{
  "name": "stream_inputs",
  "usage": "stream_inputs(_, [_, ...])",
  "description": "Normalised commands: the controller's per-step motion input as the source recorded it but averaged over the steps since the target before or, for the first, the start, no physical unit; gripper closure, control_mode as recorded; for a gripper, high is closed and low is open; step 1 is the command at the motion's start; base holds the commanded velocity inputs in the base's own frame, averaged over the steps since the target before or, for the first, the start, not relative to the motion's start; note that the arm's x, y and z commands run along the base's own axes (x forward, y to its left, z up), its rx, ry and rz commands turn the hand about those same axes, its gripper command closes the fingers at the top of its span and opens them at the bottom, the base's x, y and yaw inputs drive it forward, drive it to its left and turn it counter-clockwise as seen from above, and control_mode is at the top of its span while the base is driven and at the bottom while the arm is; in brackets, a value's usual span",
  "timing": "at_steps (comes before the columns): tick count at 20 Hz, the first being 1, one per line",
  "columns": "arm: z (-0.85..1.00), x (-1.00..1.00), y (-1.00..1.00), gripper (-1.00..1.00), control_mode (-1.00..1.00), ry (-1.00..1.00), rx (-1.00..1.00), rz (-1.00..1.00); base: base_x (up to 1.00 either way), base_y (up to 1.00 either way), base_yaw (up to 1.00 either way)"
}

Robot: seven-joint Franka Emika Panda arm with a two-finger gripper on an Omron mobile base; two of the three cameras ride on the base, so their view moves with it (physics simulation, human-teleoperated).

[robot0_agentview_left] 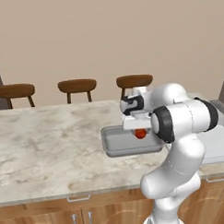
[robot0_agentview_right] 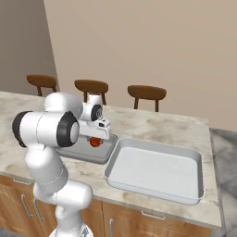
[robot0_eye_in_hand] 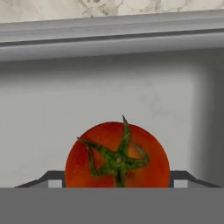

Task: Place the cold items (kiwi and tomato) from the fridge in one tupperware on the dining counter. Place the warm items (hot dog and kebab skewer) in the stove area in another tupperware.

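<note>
A red tomato [robot0_eye_in_hand: 117, 153] with a green stem sits between my gripper's [robot0_eye_in_hand: 117, 183] two dark fingertips, which press on its sides. In the left base view the gripper [robot0_agentview_left: 140, 131] holds the tomato [robot0_agentview_left: 140, 134] low inside a grey tupperware [robot0_agentview_left: 113, 145] on the marble dining counter. From the right base view the tomato [robot0_agentview_right: 95, 141] hangs under the hand, over the same tupperware [robot0_agentview_right: 76, 151]. A second, larger pale tupperware [robot0_agentview_right: 157, 169] lies just to the right. The kiwi, hot dog and kebab skewer are out of view.
Three wooden stools [robot0_agentview_left: 77, 85] stand behind the counter [robot0_agentview_left: 41, 144] against a beige wall. The larger tupperware [robot0_agentview_left: 221, 143] fills the counter's right end. Cabinet fronts [robot0_agentview_left: 77, 217] run below the near edge.
</note>
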Motion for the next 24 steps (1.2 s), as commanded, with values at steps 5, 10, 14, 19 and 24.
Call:
stream_inputs(5, [-0.46, 0.16, 0.00, 1.00, -1.00, 0.00, 0.00, 0.00, 0.00, 0.00, 0.00])
stream_inputs(10, [-0.20, -0.03, 0.00, -1.00, -1.00, -0.03, 0.00, 0.00, 0.00, 0.00, 0.00])
stream_inputs(14, [0.03, -0.28, 0.00, -1.00, -1.00, -0.09, 0.00, 0.00, 0.00, 0.00, 0.00])
stream_inputs(19, [0.34, -0.44, -0.03, -1.00, -1.00, -0.11, 0.01, 0.00, 0.00, 0.00, 0.00])
stream_inputs(24, [0.61, -0.52, -0.02, -1.00, -1.00, -0.15, 0.00, 0.00, 0.00, 0.00, 0.00])
